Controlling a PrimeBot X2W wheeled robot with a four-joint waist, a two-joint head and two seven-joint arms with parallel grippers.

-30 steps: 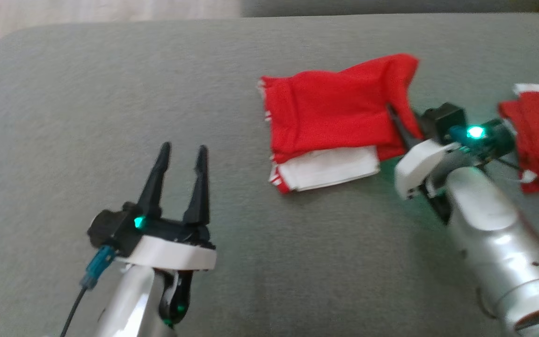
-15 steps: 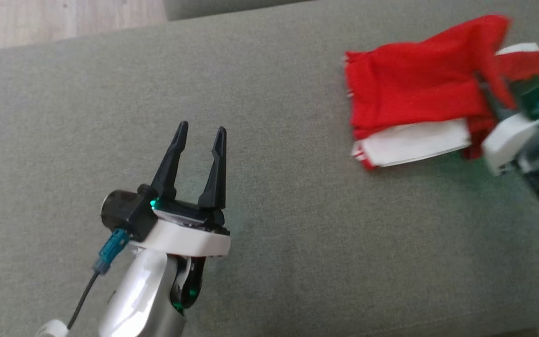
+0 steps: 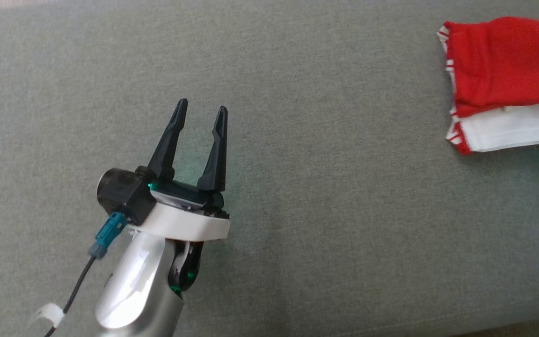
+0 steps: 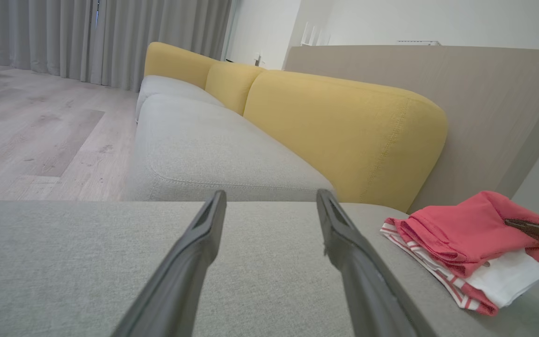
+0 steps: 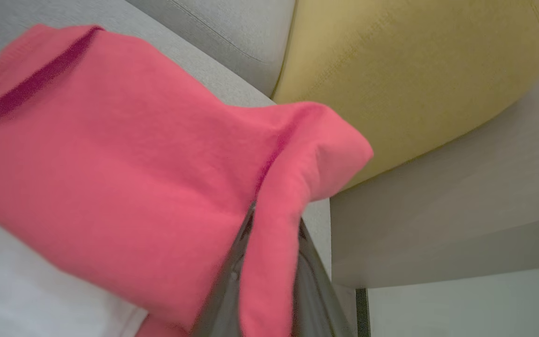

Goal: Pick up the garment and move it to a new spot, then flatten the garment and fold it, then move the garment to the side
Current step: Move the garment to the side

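Right fingers point(image 5: 239, 267) closed tight on a raised fold of the soft red knit garment with a white layer and red-white striped trim point(image 5: 110, 154). The cloth is pinched between them and tents up over the tips, and the rest of the folded bundle spreads away from the fingers and lies flat. Left fingers point(image 3: 216, 145) spread wide with nothing between them, hovering low with bare fabric ahead of the tips. The garment is well off to their right, near the seat's far edge. Handling guess: light, limp, not fragile, layers likely to slide apart or unfold if dragged by one corner. Better to take hold at a thick folded edge, catching all layers. The present pinch looks to hold the top red layer only, can't tell about the white one. Underneath everything is a grey woven sofa seat cushion point(image 3: 297, 234), grippy looking. Beyond the left fingers are rounded mustard-yellow back cushions point(image 4: 344, 135), a beige panel point(image 4: 484, 93), a pale wood plank floor point(image 4: 26, 126) and grey pleated curtains point(image 4: 110, 37).
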